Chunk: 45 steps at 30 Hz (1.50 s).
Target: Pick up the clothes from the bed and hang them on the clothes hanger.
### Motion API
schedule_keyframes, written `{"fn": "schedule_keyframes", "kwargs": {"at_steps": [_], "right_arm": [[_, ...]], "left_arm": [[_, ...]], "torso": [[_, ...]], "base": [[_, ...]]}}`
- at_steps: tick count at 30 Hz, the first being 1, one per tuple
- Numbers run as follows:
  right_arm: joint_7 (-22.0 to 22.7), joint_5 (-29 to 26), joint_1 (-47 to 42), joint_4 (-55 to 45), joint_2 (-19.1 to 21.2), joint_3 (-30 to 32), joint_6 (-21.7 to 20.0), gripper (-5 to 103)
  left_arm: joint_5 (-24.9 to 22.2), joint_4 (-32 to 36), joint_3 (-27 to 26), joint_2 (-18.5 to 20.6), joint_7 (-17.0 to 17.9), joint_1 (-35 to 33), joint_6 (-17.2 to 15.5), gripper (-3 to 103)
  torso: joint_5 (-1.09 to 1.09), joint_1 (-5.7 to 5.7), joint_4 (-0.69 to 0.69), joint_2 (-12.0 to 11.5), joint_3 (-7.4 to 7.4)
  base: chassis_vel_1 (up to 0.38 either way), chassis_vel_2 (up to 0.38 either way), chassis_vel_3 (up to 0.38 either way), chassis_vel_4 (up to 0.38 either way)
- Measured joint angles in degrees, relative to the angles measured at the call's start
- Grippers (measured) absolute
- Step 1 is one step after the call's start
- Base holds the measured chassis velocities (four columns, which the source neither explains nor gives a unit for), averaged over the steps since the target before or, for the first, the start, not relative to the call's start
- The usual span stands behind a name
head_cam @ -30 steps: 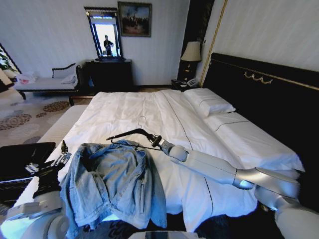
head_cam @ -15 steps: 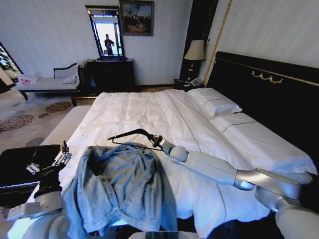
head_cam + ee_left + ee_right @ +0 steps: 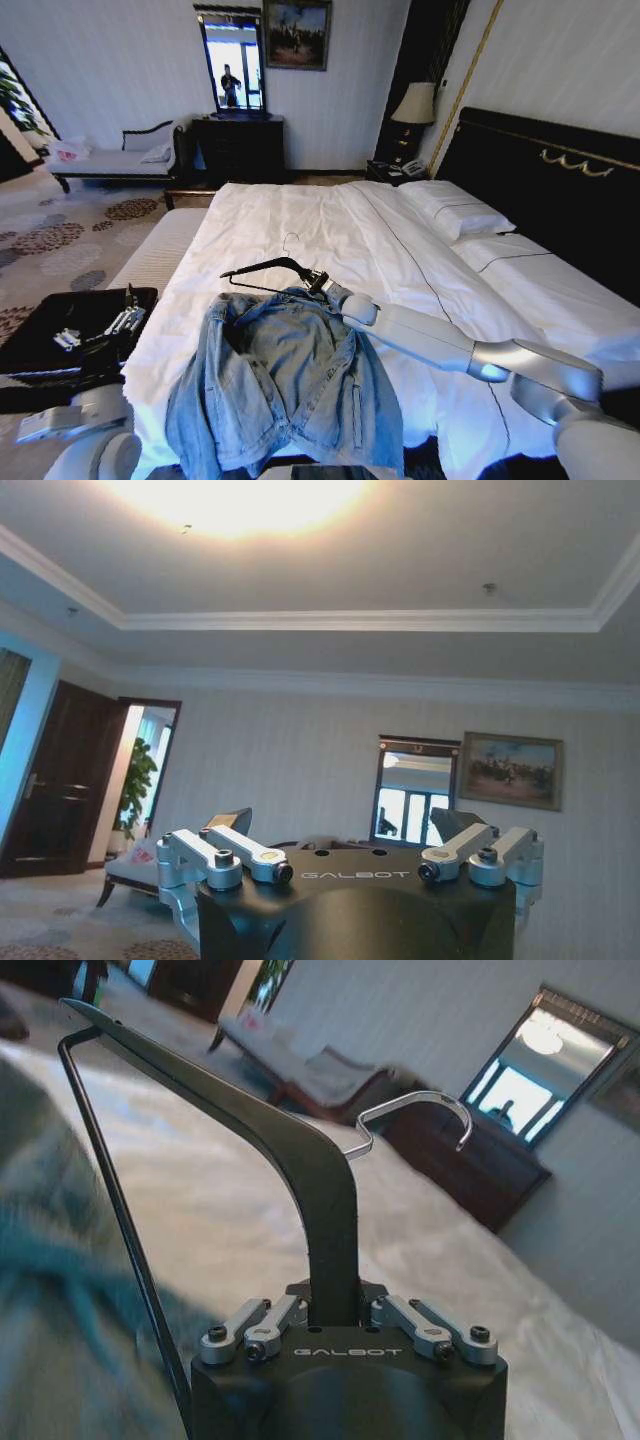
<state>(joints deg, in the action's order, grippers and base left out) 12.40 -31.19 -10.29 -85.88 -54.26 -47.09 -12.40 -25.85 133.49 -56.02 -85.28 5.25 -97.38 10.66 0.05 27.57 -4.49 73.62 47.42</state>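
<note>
Your right gripper (image 3: 318,283) has its fingers clenched on the black clothes hanger (image 3: 265,270) above the bed (image 3: 330,220), at the collar of the denim jacket (image 3: 285,375) draped over the bed's near side edge. Your left gripper (image 3: 350,855) idles with fingers released. The denim looks heavy and floppy, so I'd take hold at a shoulder.

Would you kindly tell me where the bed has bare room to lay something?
Bare duvet spans the bed between hanger and pillows. The near end is crowded: jacket, and the right end effector gripping the hanger.
</note>
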Motion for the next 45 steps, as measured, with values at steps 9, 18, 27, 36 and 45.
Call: {"fn": "schedule_keyframes", "kwargs": {"at_steps": [9, 18, 27, 36, 45], "right_arm": [[-7.25, 0.17, 1.04, -6.09, 5.41, 2.28, -9.77, 22], [-19.60, 4.07, -0.20, -8.19, 7.94, 5.50, -12.16, 22], [-17.14, 6.89, -0.05, -4.11, 2.95, 2.89, -18.13, 22], [-13.30, 5.95, 2.96, -0.16, -2.01, -2.31, -24.12, 22], [-12.00, 2.97, 6.21, 4.49, -10.63, -7.25, -24.84, 22]], "left_arm": [[0.18, 0.00, 0.37, -0.27, -0.04, 0.13, 0.10, 100], [0.85, -0.17, 1.37, -0.63, -0.07, 0.58, 0.10, 100], [0.45, -0.87, 0.30, -0.28, -0.04, 0.51, 0.23, 100], [-0.80, -1.91, -1.75, 0.10, 0.04, 0.47, 0.69, 100], [-2.44, -2.68, -3.45, 0.61, 0.12, 0.91, 0.94, 100]], "torso": [[-0.06, 0.03, 0.05, -0.01, 0.01], [-0.02, 0.02, 0.00, 0.00, 0.00], [-0.06, 0.03, 0.05, 0.00, 0.00], [-0.06, 0.03, 0.02, 0.00, 0.00], [-0.06, 0.03, 0.02, 0.00, 0.00]], "base": [[-0.038, -0.037, 0.010, 0.016], [0.000, 0.000, 0.000, 0.000], [0.000, 0.000, 0.000, 0.000], [0.000, 0.000, 0.000, 0.000], [0.000, 0.000, 0.000, 0.000]]}}
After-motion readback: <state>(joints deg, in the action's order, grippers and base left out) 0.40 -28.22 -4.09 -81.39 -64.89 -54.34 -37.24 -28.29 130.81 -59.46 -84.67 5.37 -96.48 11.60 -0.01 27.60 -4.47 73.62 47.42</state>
